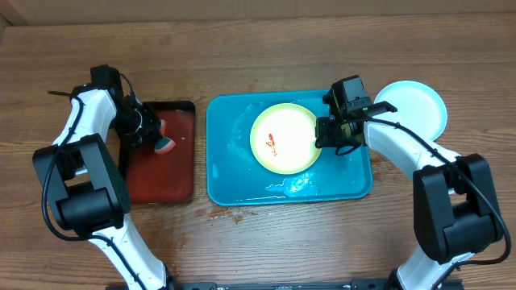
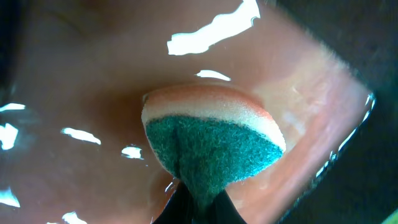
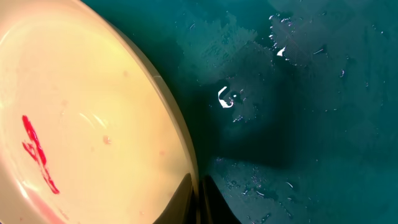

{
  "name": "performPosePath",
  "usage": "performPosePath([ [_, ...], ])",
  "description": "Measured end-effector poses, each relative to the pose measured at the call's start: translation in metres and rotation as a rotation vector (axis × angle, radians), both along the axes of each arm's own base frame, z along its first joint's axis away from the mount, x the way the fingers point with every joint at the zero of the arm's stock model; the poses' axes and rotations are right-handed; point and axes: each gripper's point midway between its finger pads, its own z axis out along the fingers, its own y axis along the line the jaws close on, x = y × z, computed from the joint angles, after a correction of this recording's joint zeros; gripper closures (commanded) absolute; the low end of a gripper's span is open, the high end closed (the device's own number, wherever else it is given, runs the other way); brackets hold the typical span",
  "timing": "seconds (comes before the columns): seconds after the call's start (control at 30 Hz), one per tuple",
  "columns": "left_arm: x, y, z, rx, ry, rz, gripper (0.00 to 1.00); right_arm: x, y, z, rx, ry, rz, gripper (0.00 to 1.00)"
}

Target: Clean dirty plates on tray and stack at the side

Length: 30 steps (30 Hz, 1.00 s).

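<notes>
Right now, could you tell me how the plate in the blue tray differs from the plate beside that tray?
The yellow-green plate carries a red smear; the light blue plate looks clean. The yellow-green plate lies in the blue tray, the light blue plate on the table outside it. The right gripper pinches the yellow-green plate's rim; nothing grips the light blue plate. Both are round.

surface: brown wood-grain table (image 1: 266, 242) | far edge: pale tan strip (image 1: 242, 6) | light: bright, even

tray (image 1: 230, 165) left end open; plate (image 1: 284, 138) sits mid-tray, right end effector (image 1: 324, 142) over its right.
</notes>
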Motion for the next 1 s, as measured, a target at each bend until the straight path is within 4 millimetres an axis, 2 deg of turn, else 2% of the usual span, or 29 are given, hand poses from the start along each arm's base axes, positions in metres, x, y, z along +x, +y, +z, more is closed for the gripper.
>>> performPosePath([
  [0.2, -0.005, -0.003, 0.009, -0.010, 0.004, -0.014, 0.96, 0.000, 0.000, 0.000, 0.000, 0.000, 0.000, 0.96],
  [0.4, 0.003, -0.001, 0.077, 0.049, -0.160, -0.018, 0.96, 0.004, 0.001, -0.001, 0.006, -0.024, 0.000, 0.96],
  [0.53, 0.000, 0.001, 0.109, 0.125, -0.213, -0.027, 0.96, 0.000, 0.000, -0.010, 0.001, -0.007, -0.001, 0.96],
  [0.63, -0.005, -0.003, 0.112, 0.156, -0.199, -0.045, 0.96, -0.001, 0.000, -0.019, 0.002, 0.013, -0.011, 0.96],
  [0.77, -0.006, -0.015, 0.111, 0.175, -0.184, -0.081, 0.96, 0.000, 0.001, -0.020, 0.010, 0.012, -0.017, 0.96],
  [1.0, -0.005, -0.047, 0.110, 0.179, -0.182, -0.165, 0.96, 0.005, 0.003, -0.020, 0.023, -0.005, -0.017, 0.96],
])
